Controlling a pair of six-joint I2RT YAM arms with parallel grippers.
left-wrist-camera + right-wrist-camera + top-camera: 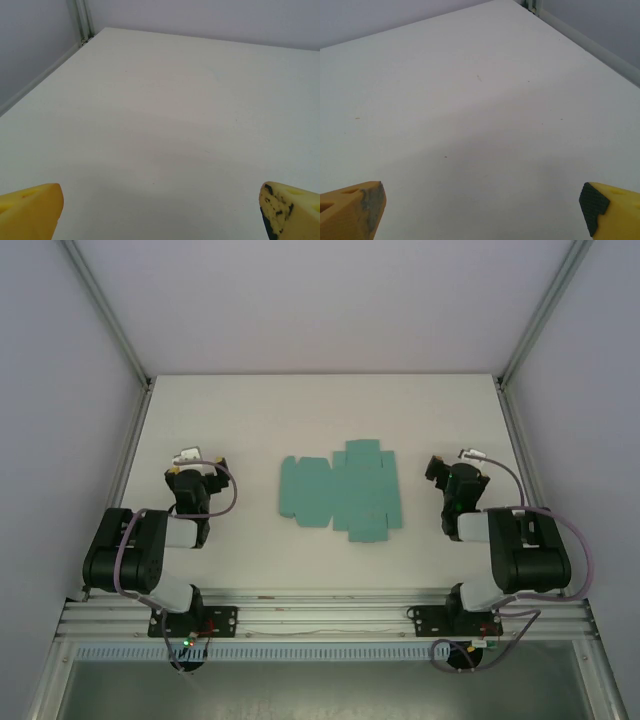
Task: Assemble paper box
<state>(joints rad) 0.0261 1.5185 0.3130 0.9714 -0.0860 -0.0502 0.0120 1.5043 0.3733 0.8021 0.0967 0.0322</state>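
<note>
Teal-green paper box [338,491] lies as a flat, unfolded cutout, panels and flaps spread, about mid-tabletop [250,420]. It sits between the two arms and well apart from both.

Left arm [150,550] is folded back near the front rail, wrist pointing away over bare surface. Left gripper [161,210] is released, its yellow fingers [30,210] spread to the frame's lower corners with nothing between them.

Right arm [510,540] mirrors this pose on the other side. Right gripper [482,207] is likewise spread wide and holds nothing; its yellow fingertips [615,210] have dark pads.

White tabletop under both wrists shows only faint specks.
</note>
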